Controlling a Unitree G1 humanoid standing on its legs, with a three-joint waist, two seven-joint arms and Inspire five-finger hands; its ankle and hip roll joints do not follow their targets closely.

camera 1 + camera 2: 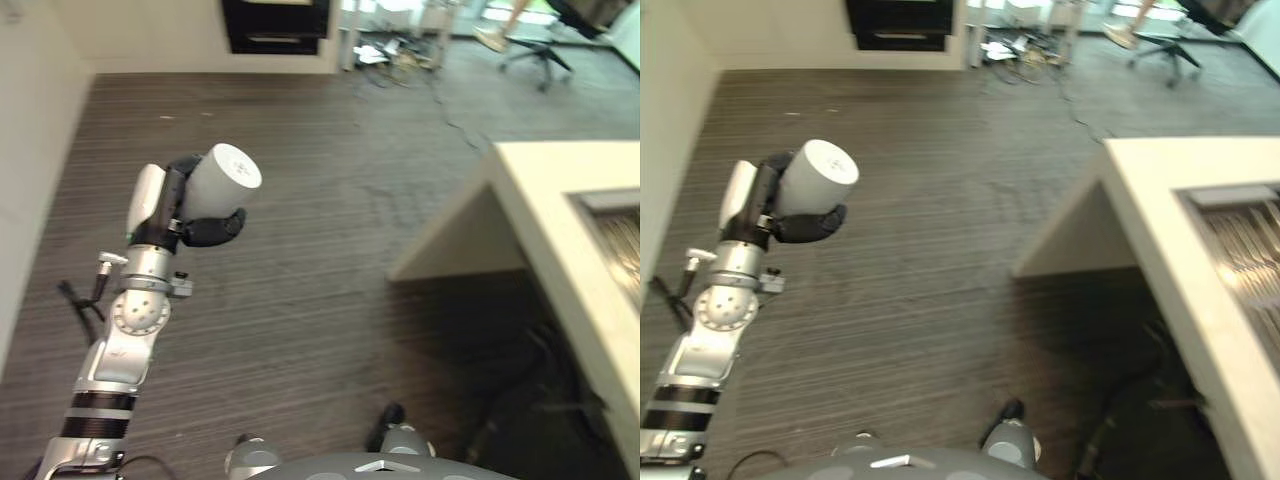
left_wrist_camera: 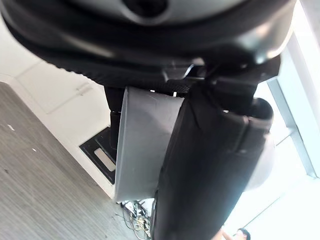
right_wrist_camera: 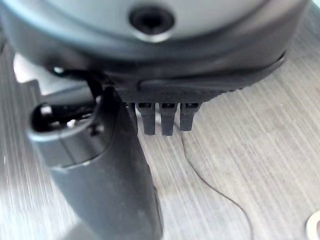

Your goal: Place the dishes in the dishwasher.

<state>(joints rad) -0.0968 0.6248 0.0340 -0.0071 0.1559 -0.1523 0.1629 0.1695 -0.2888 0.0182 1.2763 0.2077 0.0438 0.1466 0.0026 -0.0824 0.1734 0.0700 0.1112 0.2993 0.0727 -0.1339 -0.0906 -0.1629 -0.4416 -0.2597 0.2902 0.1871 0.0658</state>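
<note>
While the cup is taken as the landmark, entries are logged from left to right.

Left hand (image 1: 205, 222): seen raised on its arm, fingers and thumb curled round the white cup (image 1: 222, 180); the grasp is confirmed in the left wrist view, where the thumb (image 2: 205, 170) lies across the cup wall (image 2: 142, 140).

Cup: held in the air above the striped floor (image 1: 330, 270), not resting on anything. Its long axis is tilted, with the round end face turned up and away from the palm, toward the far wall.

Dark appliance opening (image 1: 275, 25): set in the far wall, well beyond the cup and somewhat to its right. Judged to be the likely dishwasher, though its inside cannot be made out.

Counter (image 1: 560, 230): pale, well to the right of the cup, with a metal sink rim (image 1: 610, 200) just inside its near edge.

Right hand (image 3: 105, 175): shown in its own wrist view above bare floor; nothing is seen held, and its fingers are too little shown to be called straight or curled.

Deciding relation: the cup is already in the left hand, so the carry is judged to belong to the left arm; the target lies ahead of the cup, roughly along the way its end face points.
</note>
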